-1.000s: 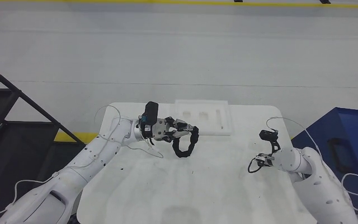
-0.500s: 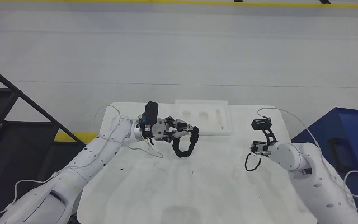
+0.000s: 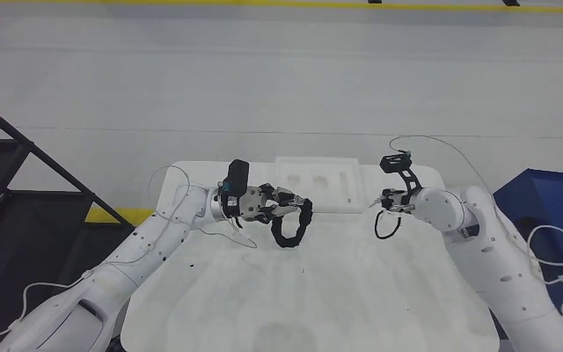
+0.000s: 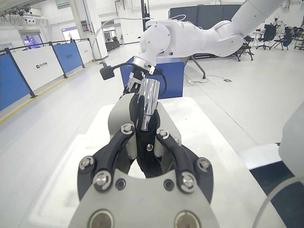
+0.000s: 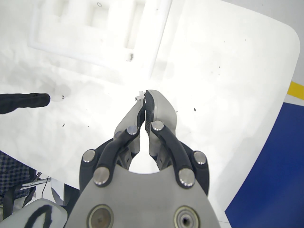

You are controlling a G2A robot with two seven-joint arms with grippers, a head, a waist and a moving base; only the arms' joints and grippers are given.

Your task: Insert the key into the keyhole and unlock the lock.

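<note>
since the frame a second back, my right gripper (image 3: 378, 203) has swung in from the table's (image 3: 334, 290) right edge toward the middle. it now sits just off the right corner of the foam tray (image 3: 318, 182). its fingers are pinched almost together on the key (image 5: 140, 95), with only a small pale tip poking past the pads. the wrist camera arm and cable came along with it.

left gripper (image 4: 144, 110): no change i can make out. it is clamped on the black body of the lock (image 4: 149, 96), and the chrome cylinder sticks out beyond the fingertips, pointing toward the right arm. from the top view the black cable loop hangs below the grip, above the table, left of centre and in front of the tray.

key and lock are not touching, and the gap between them is narrower than before.
</note>
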